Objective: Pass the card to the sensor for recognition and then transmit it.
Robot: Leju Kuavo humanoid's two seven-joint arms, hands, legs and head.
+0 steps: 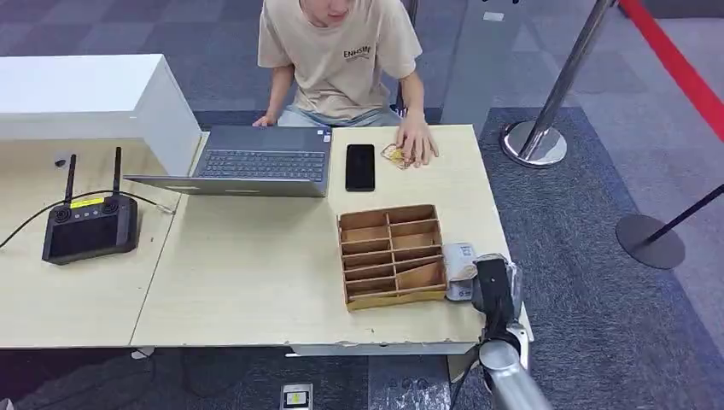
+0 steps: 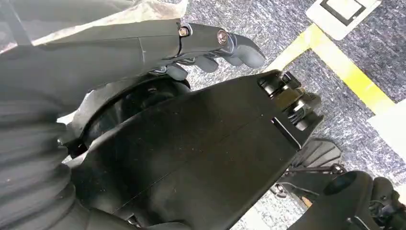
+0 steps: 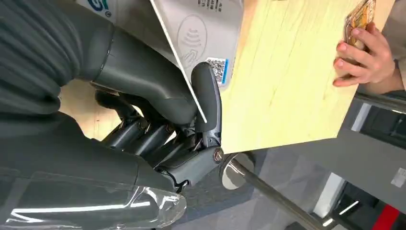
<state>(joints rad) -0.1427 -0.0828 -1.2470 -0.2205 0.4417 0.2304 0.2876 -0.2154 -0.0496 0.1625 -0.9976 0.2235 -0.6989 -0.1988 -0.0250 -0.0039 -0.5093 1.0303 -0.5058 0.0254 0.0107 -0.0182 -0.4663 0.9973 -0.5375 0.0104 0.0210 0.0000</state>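
Pale wood on the table (image 1: 256,273), and at its near right edge a small white sensor (image 1: 458,260) just beside the brown cardboard tray (image 1: 393,299). Probably put there for easy reach from the right side.

Right hand (image 1: 493,286) above that sensor, fingers curled in, pinching a thin white card (image 3: 177,57) between thumb and fingers. Seen edge-on from the right wrist, so nothing of its face readable. Tilted over the reader's wave symbol, close to the sensor; touching or not, cannot tell. Held by one end, seemingly to leave the rest of the card free over the reading surface.

Left hand (image 2: 210,45) hanging low beside the body over the carpet, fingers loosely extended and holding nothing. Idle by the look of it, out of the way of the work.

Across the table, a person's hand (image 1: 417,141) resting on a small yellowish patterned object (image 1: 397,156) at the far edge, near a dark phone (image 1: 359,166). Likely waiting there as the receiver.

Judged step: presenting the card for recognition; handing it over not yet done. Next calls for a steady hold, then a reach across the tray without catching its walls.
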